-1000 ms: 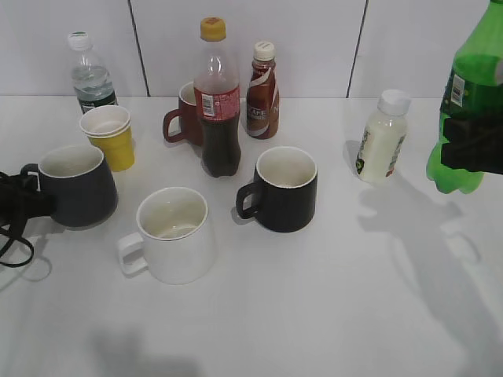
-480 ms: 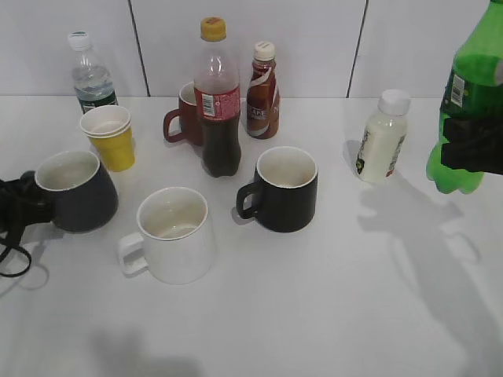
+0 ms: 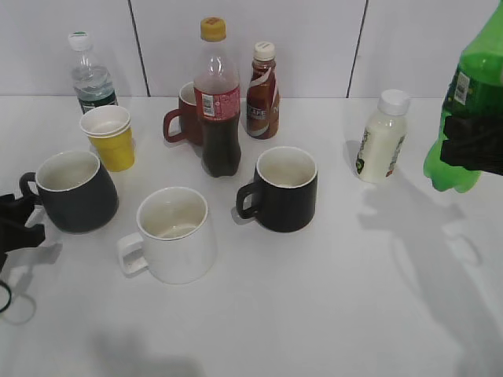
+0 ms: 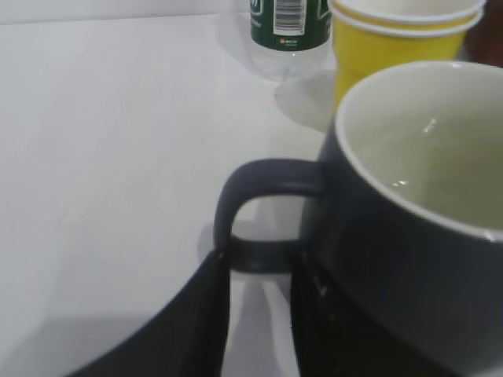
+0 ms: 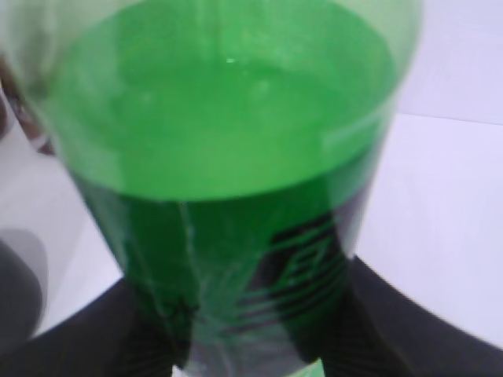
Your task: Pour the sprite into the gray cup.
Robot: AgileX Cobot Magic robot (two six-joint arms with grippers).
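The white table [image 3: 330,298] fills the scene, tiled wall behind it. At three o'clock the sprite [image 3: 470,102] hangs clear above the tabletop, tilted a touch, its top cut off by the upper edge and its right side by the frame edge. The right gripper [image 3: 474,145] is clamped across its lower part, dark fingers pressed on both sides; up close in the right wrist view the bottle [image 5: 228,173] is a blur of green and the label too smeared to read. Over at nine o'clock, the gray cup [image 3: 72,191] stands upright on the table, handle pointing out to the left edge. The left gripper [image 3: 17,222] sits just off that handle, only partly in frame; in the left wrist view its two dark fingers [image 4: 189,322] spread either side of the handle's [image 4: 263,212] lower end, apart, not squeezing it. Near centre stand a white mug [image 3: 169,234] and a black mug [image 3: 283,188]. At twelve o'clock a cola bottle [image 3: 217,98] half hides a red mug [image 3: 182,116]. Stacked yellow paper cups [image 3: 110,137] sit at ten o'clock.
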